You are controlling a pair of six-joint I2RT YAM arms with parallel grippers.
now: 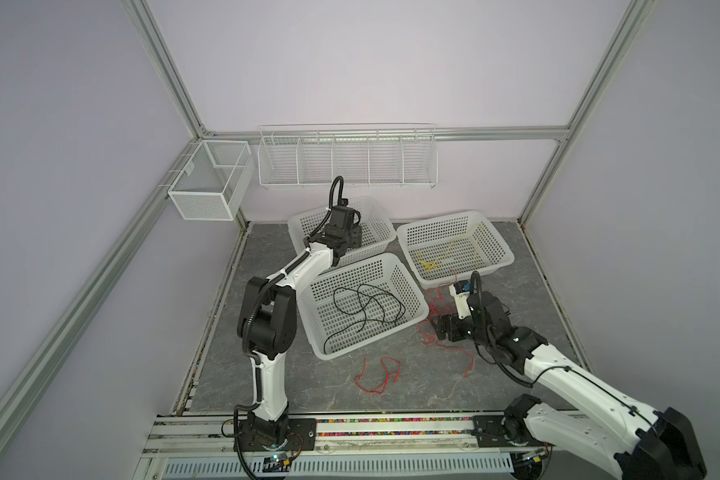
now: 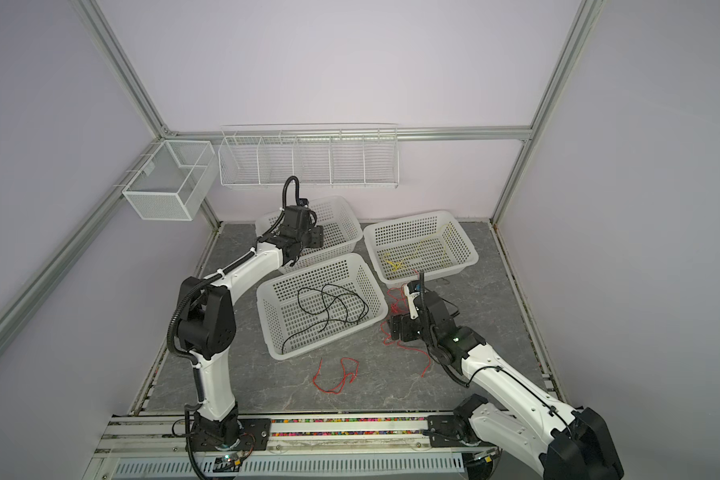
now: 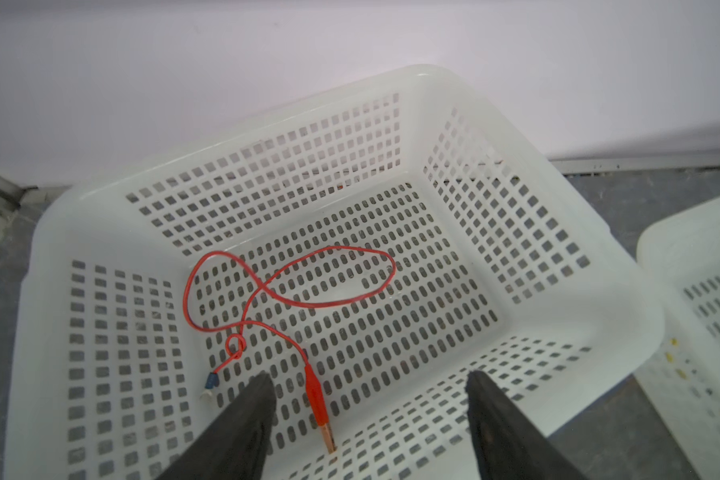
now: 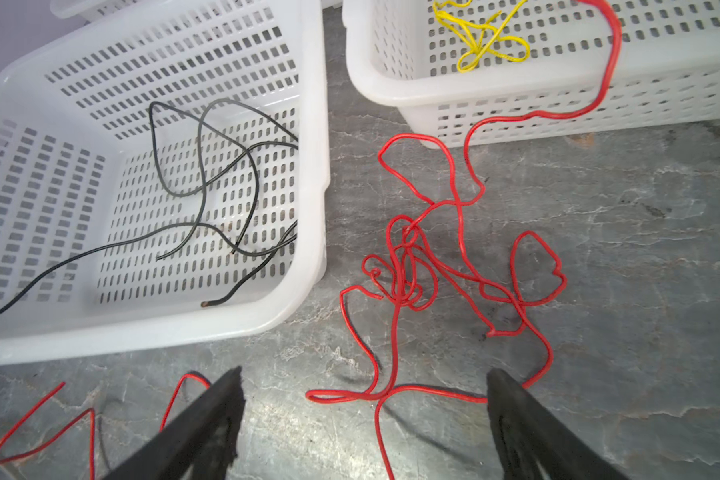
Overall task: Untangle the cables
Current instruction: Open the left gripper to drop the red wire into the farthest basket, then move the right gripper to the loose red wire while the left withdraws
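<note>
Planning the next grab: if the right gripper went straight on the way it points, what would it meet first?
Most likely the tangled, crinkly red cable on the grey marbled tabletop: a strand crosses just ahead of the open right gripper. Depth is unclear, though nothing else intervenes.

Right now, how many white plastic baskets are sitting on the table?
3. The back basket holds a red cable, the front basket holds black cables, the right basket holds yellow cables. None seems hidden.
</note>
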